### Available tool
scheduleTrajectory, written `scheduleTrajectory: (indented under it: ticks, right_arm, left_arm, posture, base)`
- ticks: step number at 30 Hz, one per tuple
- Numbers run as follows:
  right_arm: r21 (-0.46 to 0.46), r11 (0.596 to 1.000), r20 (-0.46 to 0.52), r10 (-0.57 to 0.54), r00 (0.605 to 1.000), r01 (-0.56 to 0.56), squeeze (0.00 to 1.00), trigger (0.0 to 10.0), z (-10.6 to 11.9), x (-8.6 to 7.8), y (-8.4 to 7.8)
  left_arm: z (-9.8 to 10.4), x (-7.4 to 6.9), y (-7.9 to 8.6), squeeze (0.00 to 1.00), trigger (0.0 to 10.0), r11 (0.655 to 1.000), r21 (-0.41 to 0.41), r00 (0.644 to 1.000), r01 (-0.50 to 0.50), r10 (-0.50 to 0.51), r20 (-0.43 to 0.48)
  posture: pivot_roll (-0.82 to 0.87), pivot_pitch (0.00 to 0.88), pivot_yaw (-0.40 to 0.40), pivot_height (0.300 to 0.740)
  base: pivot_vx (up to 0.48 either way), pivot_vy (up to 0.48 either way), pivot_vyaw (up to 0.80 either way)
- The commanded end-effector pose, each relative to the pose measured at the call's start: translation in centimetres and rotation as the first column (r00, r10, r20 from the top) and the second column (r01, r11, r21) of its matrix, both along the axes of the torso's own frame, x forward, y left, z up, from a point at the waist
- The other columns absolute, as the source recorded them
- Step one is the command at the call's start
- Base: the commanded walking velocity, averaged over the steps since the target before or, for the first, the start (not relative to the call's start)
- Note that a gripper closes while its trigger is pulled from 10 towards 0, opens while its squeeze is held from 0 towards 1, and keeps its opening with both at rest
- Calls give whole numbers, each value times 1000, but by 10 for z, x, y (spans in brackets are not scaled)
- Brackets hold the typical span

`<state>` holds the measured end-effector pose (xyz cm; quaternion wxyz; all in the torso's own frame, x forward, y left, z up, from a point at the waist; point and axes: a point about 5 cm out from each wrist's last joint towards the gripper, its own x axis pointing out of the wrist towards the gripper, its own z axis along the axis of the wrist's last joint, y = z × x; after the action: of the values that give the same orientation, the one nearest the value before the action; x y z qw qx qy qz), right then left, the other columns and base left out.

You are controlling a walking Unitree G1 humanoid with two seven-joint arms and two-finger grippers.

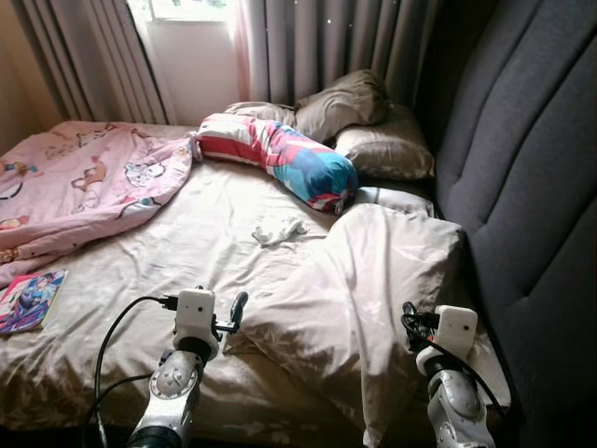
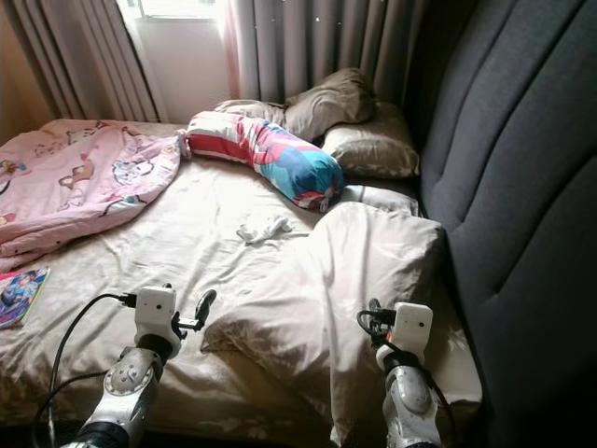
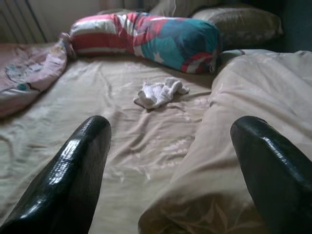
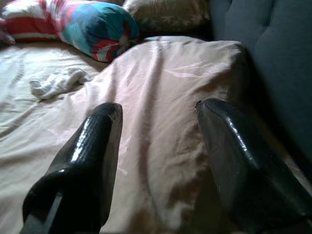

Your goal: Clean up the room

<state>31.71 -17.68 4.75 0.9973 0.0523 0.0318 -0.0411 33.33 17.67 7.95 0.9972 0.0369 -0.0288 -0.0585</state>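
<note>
A crumpled beige duvet point(image 1: 364, 280) lies bunched on the right half of the bed, against the headboard. On the beige sheet beyond it lies a small white cloth point(image 1: 278, 232). My left gripper point(image 3: 170, 161) is open and hovers low at the duvet's near left edge, one finger over the sheet, the other over the duvet. Over the duvet's near right part my right gripper point(image 4: 161, 146) is held open, with nothing between its fingers. A red, white and blue bolster point(image 1: 280, 154) lies across the bed behind the cloth.
A pink printed blanket point(image 1: 84, 182) is heaped at the far left, with a colourful book point(image 1: 28, 299) near the bed's left edge. Beige pillows point(image 1: 382, 145) are stacked at the back. The dark grey padded headboard point(image 1: 532, 187) walls the right side; grey curtains point(image 1: 326, 47) hang behind.
</note>
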Motion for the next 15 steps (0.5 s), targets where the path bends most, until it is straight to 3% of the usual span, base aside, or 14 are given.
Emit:
scheduleTrajectory:
  ticks: [1, 15]
  right_arm:
    - [5, 1000, -19, 14, 1000, -14, 0, 10000, -3, 0, 4]
    - [16, 999, -131, 53, 990, -52, 0, 10000, -18, -5, 1]
  left_arm:
    - [0, 0, 0, 0, 10000, 1000, 6, 1000, 7, -7, -8]
    - [1, 2, -1, 0, 10000, 1000, 5, 1000, 20, -20, -14]
  posture:
    - [-32, 61, 11, 635]
    - [-31, 61, 12, 635]
  base:
    - [0, 0, 0]
    - [0, 0, 0]
